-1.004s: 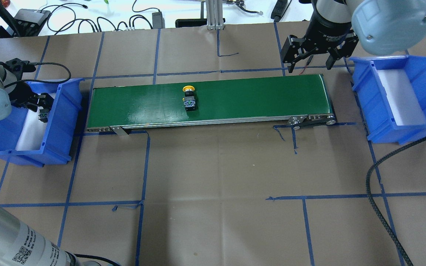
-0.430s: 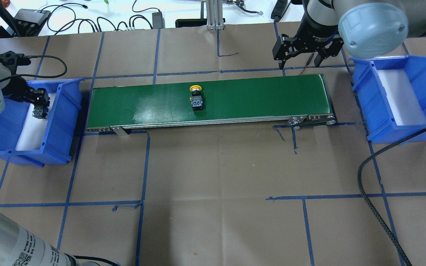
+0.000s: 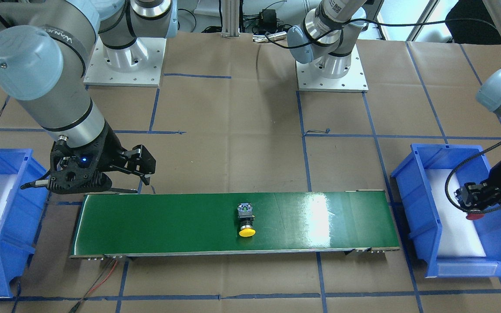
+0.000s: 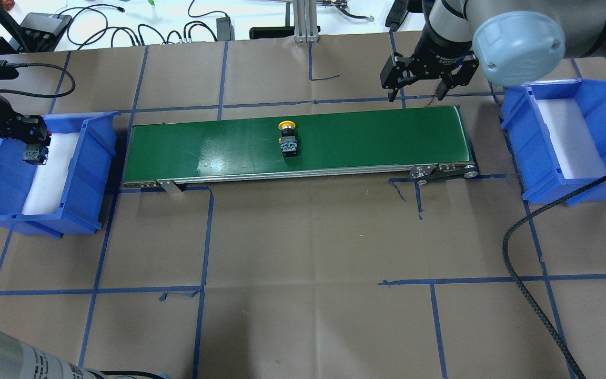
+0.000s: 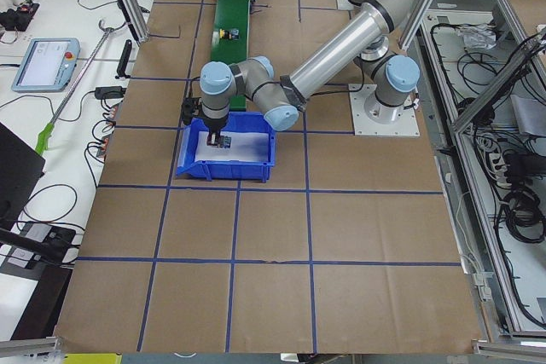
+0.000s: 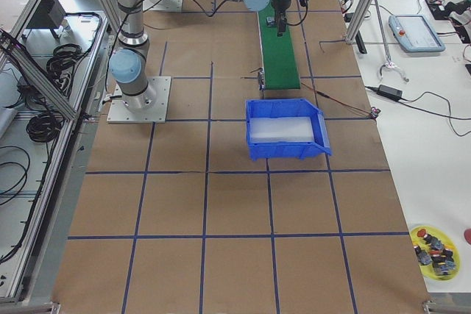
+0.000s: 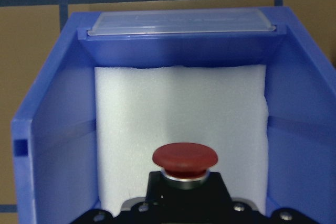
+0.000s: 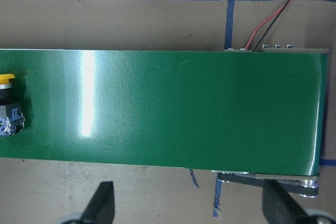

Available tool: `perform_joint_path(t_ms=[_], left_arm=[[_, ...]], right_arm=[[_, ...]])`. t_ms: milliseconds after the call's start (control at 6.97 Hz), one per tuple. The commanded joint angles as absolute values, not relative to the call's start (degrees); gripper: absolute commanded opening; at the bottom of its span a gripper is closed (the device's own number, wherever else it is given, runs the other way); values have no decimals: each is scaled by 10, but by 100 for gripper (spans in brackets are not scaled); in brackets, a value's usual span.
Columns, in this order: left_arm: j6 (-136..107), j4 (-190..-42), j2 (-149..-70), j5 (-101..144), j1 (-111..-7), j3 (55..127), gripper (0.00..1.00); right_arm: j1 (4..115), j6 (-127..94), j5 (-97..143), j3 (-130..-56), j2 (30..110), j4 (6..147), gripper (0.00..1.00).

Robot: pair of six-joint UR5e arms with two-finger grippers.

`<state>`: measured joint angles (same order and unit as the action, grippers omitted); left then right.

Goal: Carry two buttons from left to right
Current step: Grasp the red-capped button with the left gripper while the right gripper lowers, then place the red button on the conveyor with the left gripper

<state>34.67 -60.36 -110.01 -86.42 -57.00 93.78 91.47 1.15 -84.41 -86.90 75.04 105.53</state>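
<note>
Front-facing view: the yellow button lies mid-belt on the green conveyor, cap toward 6 o'clock. At 3 o'clock, the left gripper hangs over the left blue bin, jaws closed on the red button. At 9 o'clock, the right gripper hovers beside the belt's end, jaws spread wide and holding nothing.

Overhead view: the yellow button sits near the belt's centre, cap toward 12 o'clock. The left gripper is over the white foam in the left blue bin. The right gripper hangs at 1 o'clock, next to the right blue bin on the brown paper surface.

Left wrist view: the red button is clamped above the foam.

Right wrist view: the yellow button shows at 9 o'clock.
</note>
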Motion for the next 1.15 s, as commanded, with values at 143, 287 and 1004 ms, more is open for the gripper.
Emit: perform_joint_path(t_ms=[143, 287, 1004], left_arm=[[339, -694, -1045, -881, -575, 926, 4], [311, -698, -1039, -880, -587, 926, 4], [71, -691, -1043, -882, -794, 929, 4]], right_arm=[[912, 12, -852, -867, 730, 1056, 100], [912, 12, -852, -867, 729, 1056, 100], [912, 12, -853, -867, 718, 1057, 100]])
